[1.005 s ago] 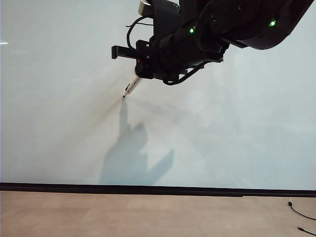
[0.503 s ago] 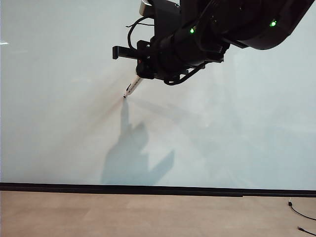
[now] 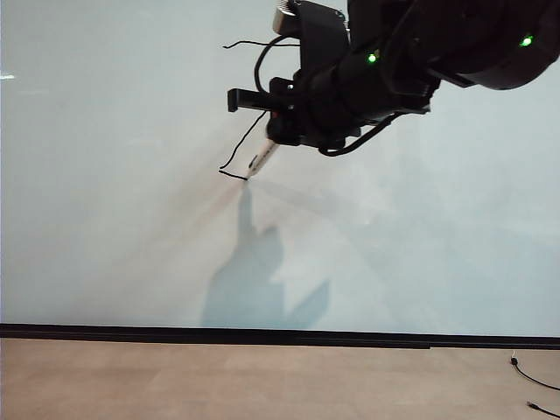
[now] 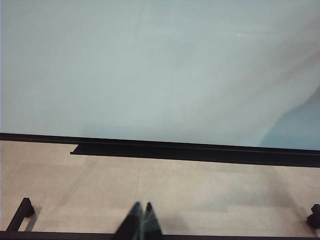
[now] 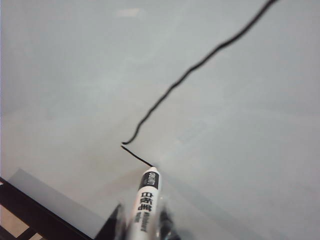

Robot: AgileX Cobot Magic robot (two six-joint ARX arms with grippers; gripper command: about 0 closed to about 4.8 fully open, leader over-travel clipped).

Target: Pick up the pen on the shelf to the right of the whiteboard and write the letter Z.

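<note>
Change since the earlier frame: the right arm has shifted rightward along the board, and the pen tip now sits at the right end of a short new stroke, where before it rested at the foot of the diagonal.
Whiteboard (image 3: 105, 219): a very large pale grey-white board filling most of the exterior view, with a black strip along its lower edge and a tan desk (image 3: 262, 381) below it.
Right arm: a bulky black arm with green lights, reaching in from the upper right of the exterior view toward the board's upper middle.
Right tool (image 3: 273, 144): clenched around the pen, pressing it against the board.
Left tool (image 4: 141, 220): low over the desk in front of the board, fingers pressed together, holding nothing.
Letter Z (image 3: 238, 149): a thin, wobbly black line; a top bar runs partly behind the arm, a diagonal drops to the lower left, and a short bottom bar has just begun.
Pen (image 5: 145, 202): slim white marker with dark print, tilted, its tip touching the board at the end of the bottom bar.
Progress: the pen is picked up and the top bar and diagonal look done, though the arm hides part of the top bar, so its full length is uncertain.
Left to do: most of the bottom bar, drawn further right.
</note>
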